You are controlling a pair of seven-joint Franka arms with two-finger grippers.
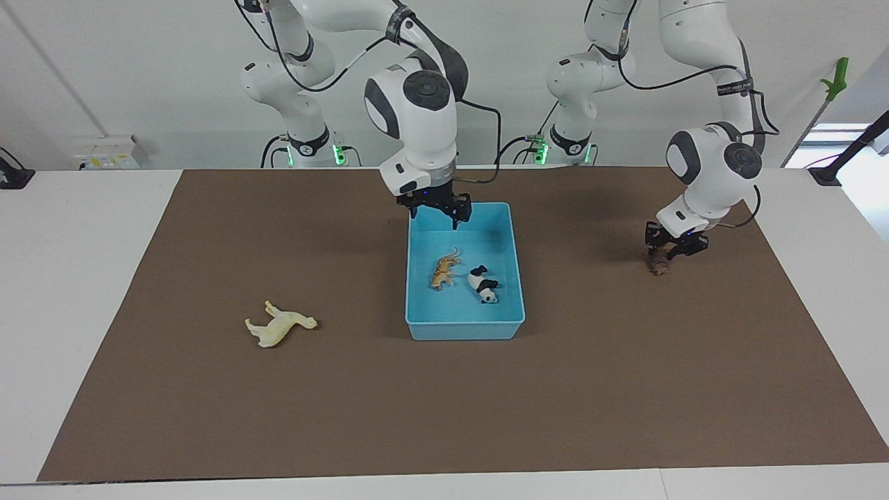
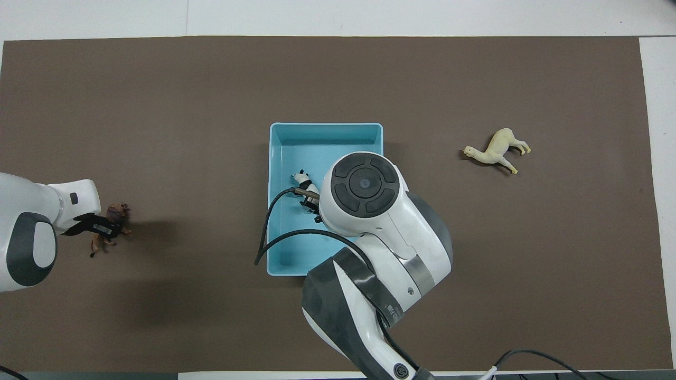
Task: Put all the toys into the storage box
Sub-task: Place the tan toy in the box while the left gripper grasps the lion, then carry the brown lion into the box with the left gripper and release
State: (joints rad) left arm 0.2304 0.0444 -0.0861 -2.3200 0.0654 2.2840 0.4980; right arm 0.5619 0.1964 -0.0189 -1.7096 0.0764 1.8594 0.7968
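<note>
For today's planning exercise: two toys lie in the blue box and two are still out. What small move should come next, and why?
Probably lift the left gripper straight up: its jaws are closing on the lion, which sits low on the mat toward the left arm's end, outside the box. The right gripper hangs open over the box, with the tiger lying beside the panda. The cream animal can wait.
</note>
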